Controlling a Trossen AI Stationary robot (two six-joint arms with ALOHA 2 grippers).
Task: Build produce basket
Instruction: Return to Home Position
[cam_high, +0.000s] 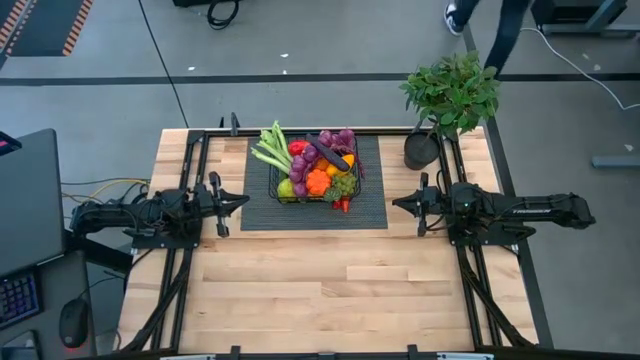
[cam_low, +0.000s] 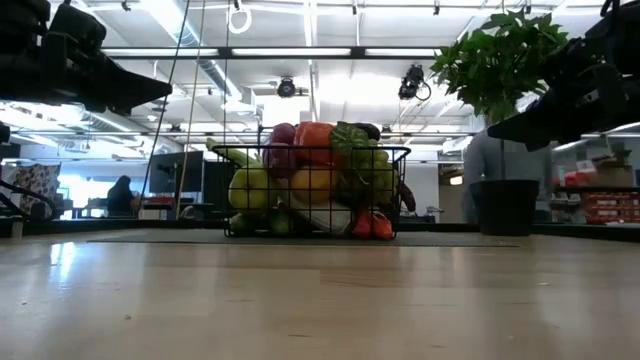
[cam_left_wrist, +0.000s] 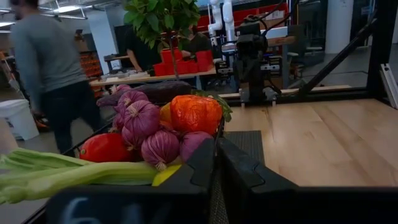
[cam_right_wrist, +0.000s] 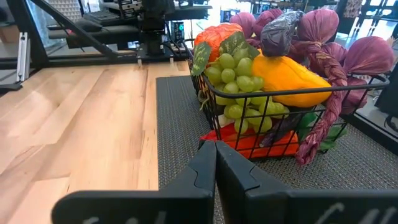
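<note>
- Hovering at the basket's 8 o'clock, the left gripper is empty, its fingers together.
- The basket sits on a dark mat at the counter's 12 o'clock, with produce heaped above its rim. Any nudge would likely roll the top pieces off.
- The right gripper is at the basket's 4 o'clock, fingers together, empty.

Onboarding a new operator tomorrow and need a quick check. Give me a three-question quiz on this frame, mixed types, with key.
1. True or false: the basket stands on bare wood.
2. The potted plant stands on which side of the table? A) the left arm's B) the right arm's C) inside the basket
3. Fill in: the left gripper and right gripper flank the mat, both empty, fingers ____.
Key: 1 false, it sits on the mat. 2 B. 3 shut.
</note>
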